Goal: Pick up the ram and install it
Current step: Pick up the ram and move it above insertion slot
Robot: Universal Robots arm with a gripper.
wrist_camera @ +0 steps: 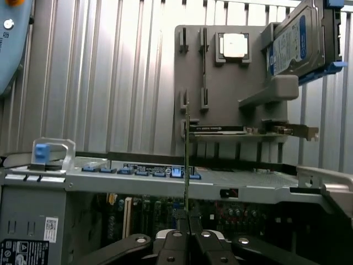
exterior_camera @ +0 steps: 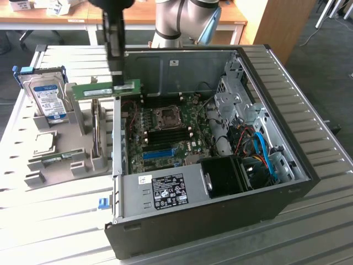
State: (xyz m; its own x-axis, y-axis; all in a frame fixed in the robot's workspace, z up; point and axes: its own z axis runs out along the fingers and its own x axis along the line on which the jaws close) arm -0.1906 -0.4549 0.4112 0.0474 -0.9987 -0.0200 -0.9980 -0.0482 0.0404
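Arm hangs vertically from above. Gripper [exterior_camera: 117, 81] is pinched nearly closed on the ram [exterior_camera: 96, 91]. The ram is held level in the air over the computer case [exterior_camera: 193, 234] wall on the exterior view's left, apparently clear of the grey fixture [exterior_camera: 71, 160].

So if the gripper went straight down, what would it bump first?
The memory stick in the gripper would likely touch the top edge of the computer case's wall, though depth is unclear.

This looks like a robotics lab. An opened computer case [exterior_camera: 220, 218] lies on a ribbed metal table [exterior_camera: 331, 232] beside a grey parts rack [exterior_camera: 71, 165], with wooden desks [exterior_camera: 234, 14] and a robot arm [exterior_camera: 176, 19] behind.
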